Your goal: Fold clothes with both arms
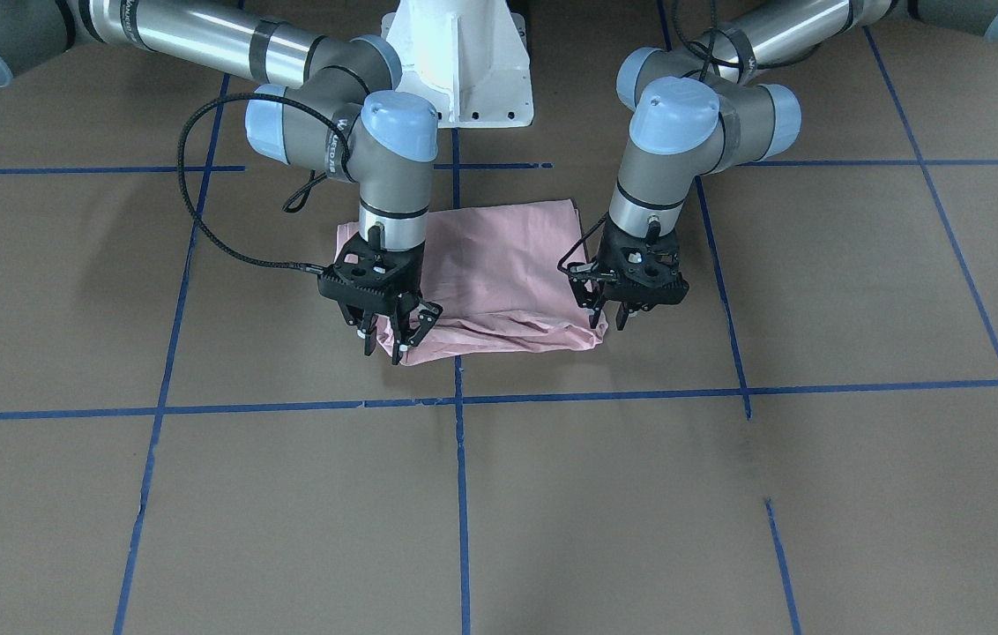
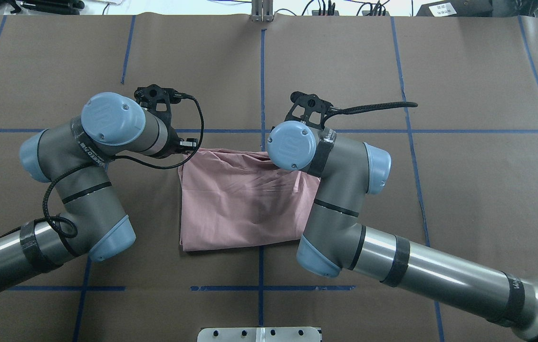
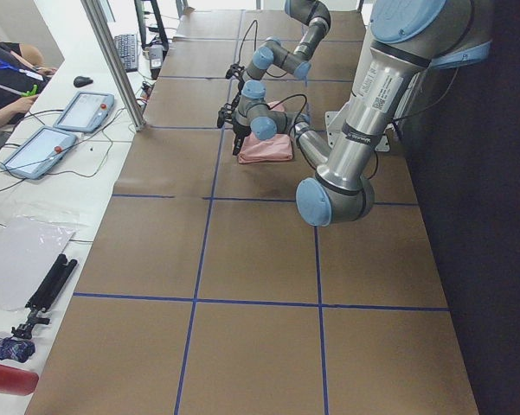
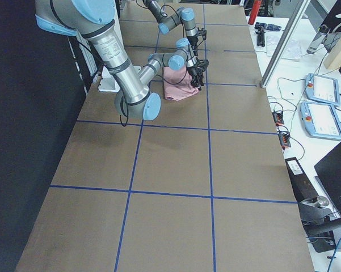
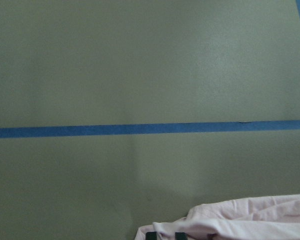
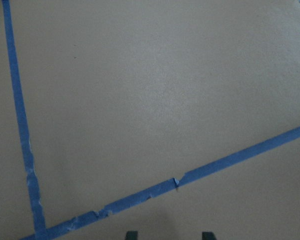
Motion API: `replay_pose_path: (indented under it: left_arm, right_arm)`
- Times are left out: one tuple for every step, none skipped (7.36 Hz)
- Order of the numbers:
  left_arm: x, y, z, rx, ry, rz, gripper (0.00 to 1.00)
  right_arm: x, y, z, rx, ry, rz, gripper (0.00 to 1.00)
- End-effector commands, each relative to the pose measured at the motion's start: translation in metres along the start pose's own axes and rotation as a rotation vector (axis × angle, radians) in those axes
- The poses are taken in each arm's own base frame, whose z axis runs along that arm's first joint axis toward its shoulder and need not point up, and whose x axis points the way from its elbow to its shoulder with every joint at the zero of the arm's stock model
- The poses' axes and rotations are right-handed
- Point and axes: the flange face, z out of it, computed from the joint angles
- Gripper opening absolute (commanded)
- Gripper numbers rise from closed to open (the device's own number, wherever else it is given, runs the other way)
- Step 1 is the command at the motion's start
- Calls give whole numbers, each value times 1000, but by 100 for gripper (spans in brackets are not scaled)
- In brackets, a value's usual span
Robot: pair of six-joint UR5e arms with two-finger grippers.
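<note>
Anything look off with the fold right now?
The T-shirt is bunched into a rumpled roll along its edge farthest from the robot, between the right end effector and the left end effector. In the right wrist view, the blue tape is torn and frayed.

Folded pale pink T-shirt (image 2: 243, 199), plain-side up
</note>
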Motion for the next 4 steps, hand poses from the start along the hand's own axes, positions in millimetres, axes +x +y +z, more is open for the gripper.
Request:
replay_pose_path:
  left_arm:
    - [-23, -32, -26, 53, 2, 96, 100]
    - [-41, -41, -47, 44, 30, 141, 100]
    - [-72, -48, -77, 31, 62, 217, 100]
    - [-123, -57, -106, 28, 50, 301, 100]
  right_arm:
    - [9, -63, -10, -120, -19, -72, 100]
    - [20, -100, -20, -157, -41, -115, 100]
    - [39, -135, -21, -187, -49, -166, 100]
    - [76, -172, -25, -217, -67, -221, 100]
